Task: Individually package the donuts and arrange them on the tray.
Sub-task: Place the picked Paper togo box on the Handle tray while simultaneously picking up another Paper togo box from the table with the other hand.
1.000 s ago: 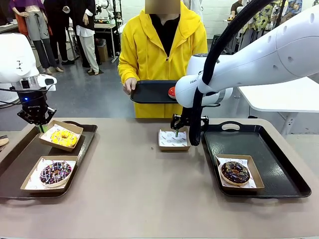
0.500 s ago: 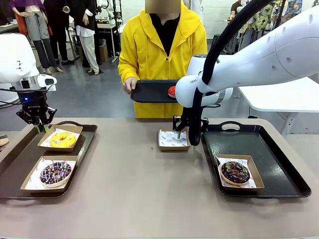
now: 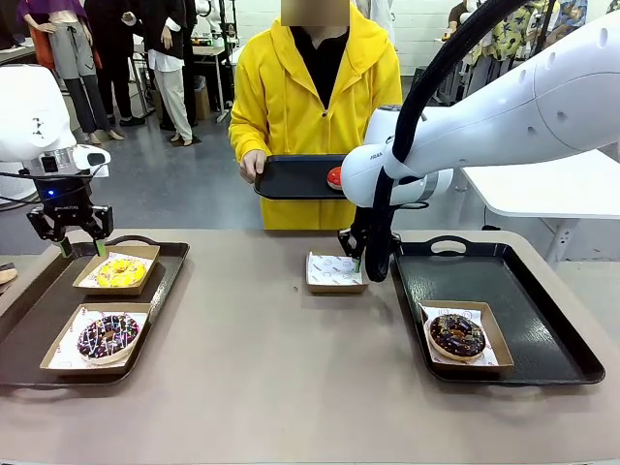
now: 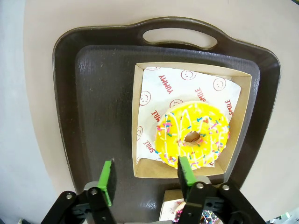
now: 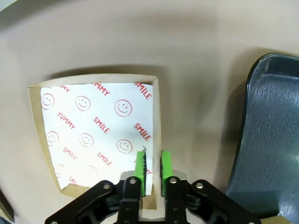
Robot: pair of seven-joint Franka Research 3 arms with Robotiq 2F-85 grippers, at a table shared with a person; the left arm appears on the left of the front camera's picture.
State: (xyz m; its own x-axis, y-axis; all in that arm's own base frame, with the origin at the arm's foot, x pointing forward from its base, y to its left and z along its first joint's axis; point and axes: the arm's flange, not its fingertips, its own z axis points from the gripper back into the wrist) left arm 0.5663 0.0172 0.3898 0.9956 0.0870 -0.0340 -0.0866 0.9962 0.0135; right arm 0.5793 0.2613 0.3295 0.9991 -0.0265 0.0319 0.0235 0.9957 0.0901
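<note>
Right gripper (image 5: 153, 168) is closing on the wall of an empty box (image 5: 88, 135) at its 5 o'clock corner. Left gripper (image 4: 145, 179) hangs released above the yellow donut (image 4: 192, 134), boxed on the left tray (image 4: 93, 116). The thin wall may slip or crumple when dragged.

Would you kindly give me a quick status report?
Left gripper open above yellow donut in its box. Right gripper closing on empty box wall. Person holds red donut on tray. Nothing obstructing.
</note>
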